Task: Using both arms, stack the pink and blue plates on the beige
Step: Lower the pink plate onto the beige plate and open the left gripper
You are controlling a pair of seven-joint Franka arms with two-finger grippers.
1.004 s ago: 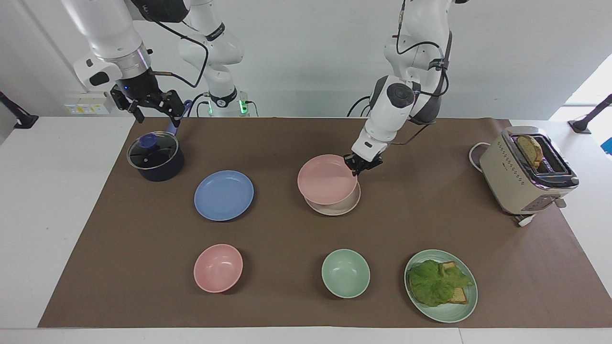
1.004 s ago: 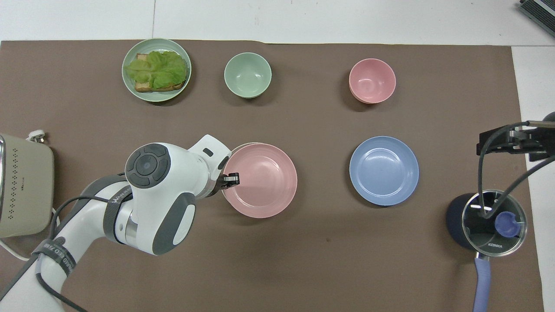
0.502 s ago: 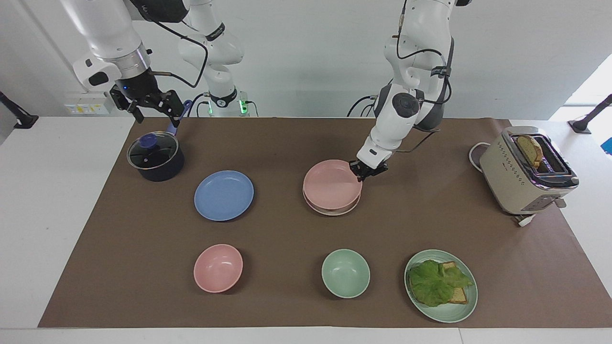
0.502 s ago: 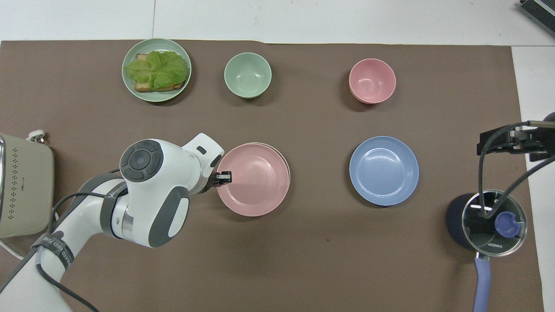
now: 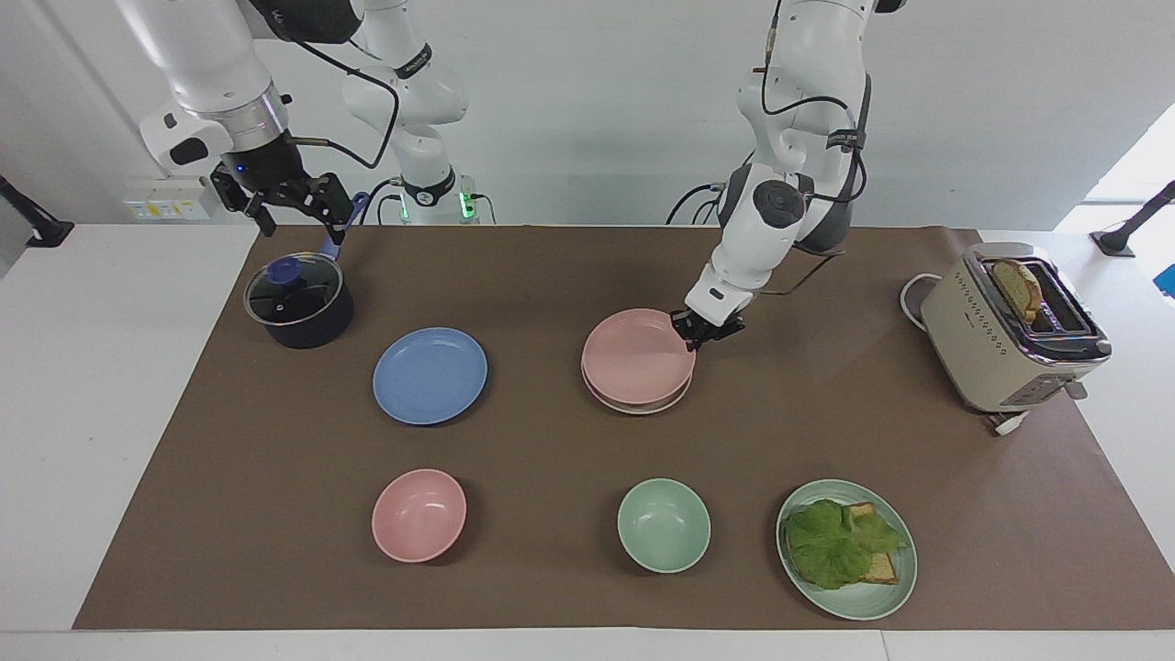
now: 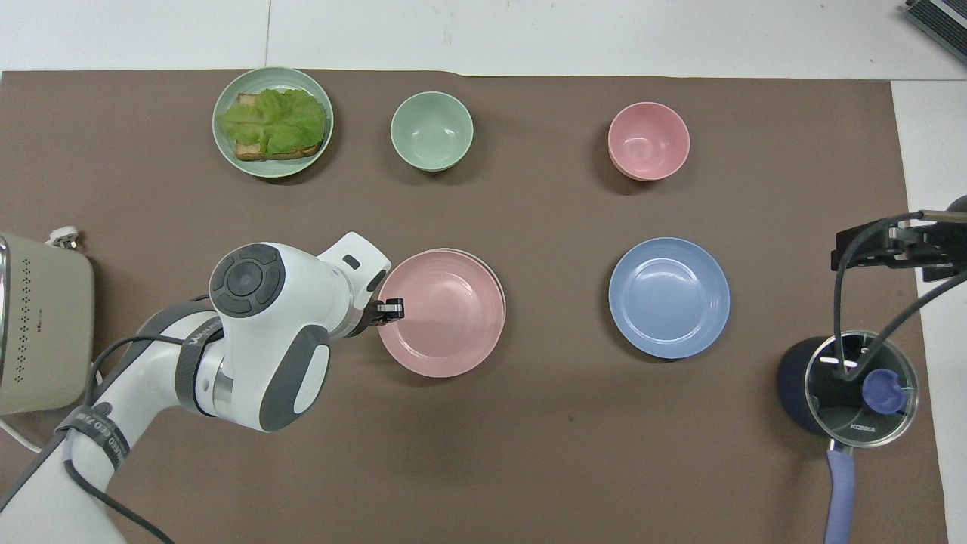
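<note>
Facing view: we see the left claw clenched on the matte pale pink round plate, lying on the cream-beige round plate; the right claw, released, waits over the lidded dark pot.

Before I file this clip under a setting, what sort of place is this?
Most likely a robotics lab staged as a kitchen table: a toaster with bread in it, a lidded pot, and plates and bowls on a brown mat, with bare white walls and two robot arms.
</note>
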